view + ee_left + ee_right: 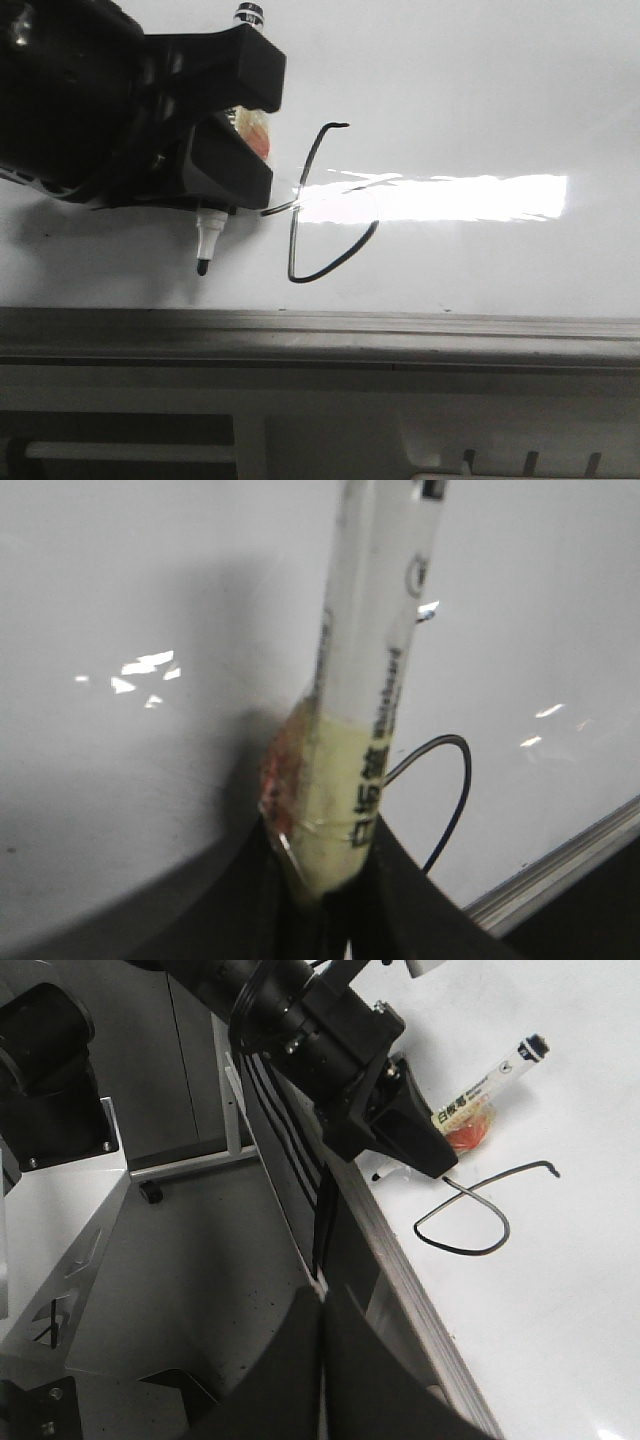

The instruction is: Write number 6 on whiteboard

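The whiteboard (450, 90) fills the front view, with a bright glare band. A thin black number 6 (300, 255) is drawn near its middle, with a hooked top and a loop; it also shows in the right wrist view (495, 1245) and partly in the left wrist view (455, 810). My left gripper (225, 140) is shut on the white-and-black marker pen (208, 240), whose tip points down just left of the 6; the pen also shows in the left wrist view (375, 630). My right gripper (322, 1295) is shut and empty, off the board's edge.
A grey metal rim (320, 325) runs along the board's lower edge, with a grey slotted ledge (500, 440) below it. In the right wrist view the left arm (330, 1030) reaches over the board, and a grey floor and metal frame (60, 1220) lie beside it.
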Controlling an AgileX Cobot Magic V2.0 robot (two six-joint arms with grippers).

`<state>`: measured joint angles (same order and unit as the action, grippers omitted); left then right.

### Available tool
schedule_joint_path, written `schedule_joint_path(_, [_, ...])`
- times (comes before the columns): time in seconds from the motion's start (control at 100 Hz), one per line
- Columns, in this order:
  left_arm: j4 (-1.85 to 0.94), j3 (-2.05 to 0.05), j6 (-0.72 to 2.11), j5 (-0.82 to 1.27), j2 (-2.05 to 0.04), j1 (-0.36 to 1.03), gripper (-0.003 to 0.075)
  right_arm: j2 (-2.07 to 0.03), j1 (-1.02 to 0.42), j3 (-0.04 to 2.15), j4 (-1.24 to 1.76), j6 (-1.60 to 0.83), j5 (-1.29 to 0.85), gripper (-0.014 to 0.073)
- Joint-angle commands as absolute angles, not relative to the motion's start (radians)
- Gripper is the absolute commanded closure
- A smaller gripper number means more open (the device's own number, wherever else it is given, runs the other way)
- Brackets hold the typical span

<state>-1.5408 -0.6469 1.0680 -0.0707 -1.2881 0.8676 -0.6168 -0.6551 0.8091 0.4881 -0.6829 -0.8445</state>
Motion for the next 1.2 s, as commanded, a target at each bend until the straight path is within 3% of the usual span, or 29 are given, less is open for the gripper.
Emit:
schedule_joint_path(0.0, [-1.559, -0.666, 1.062, -0.16, -1.295, 0.866, 0.0739, -0.617, -0.648, 0.842, 0.515, -0.68, -0.789, 0.0657])
schedule_joint_path(0.56, [-1.599, -0.666, 1.062, -0.283, -1.295, 0.866, 0.0726, -0.617, -0.648, 0.842, 0.515, -0.68, -0.761, 0.0657])
schedule_joint_path(0.76, [-1.595, -0.666, 1.062, -0.292, -1.317, 0.866, 0.0519, -0.617, -0.648, 0.842, 0.515, -0.68, -0.747, 0.0657])
schedule_joint_path(0.84, [-1.595, -0.666, 1.062, -0.292, -1.331, 0.866, 0.0474, -0.617, -0.648, 0.842, 0.515, -0.68, -0.741, 0.0657])
schedule_joint_path(1.06, [-1.595, -0.666, 1.062, -0.299, -1.346, 0.866, 0.0448, -0.617, -0.648, 0.842, 0.515, -0.68, -0.73, 0.0657])
schedule_joint_path(1.19, [-1.595, -0.666, 1.062, -0.315, -1.346, 0.866, 0.0332, -0.617, -0.648, 0.842, 0.515, -0.68, -0.726, 0.0657])
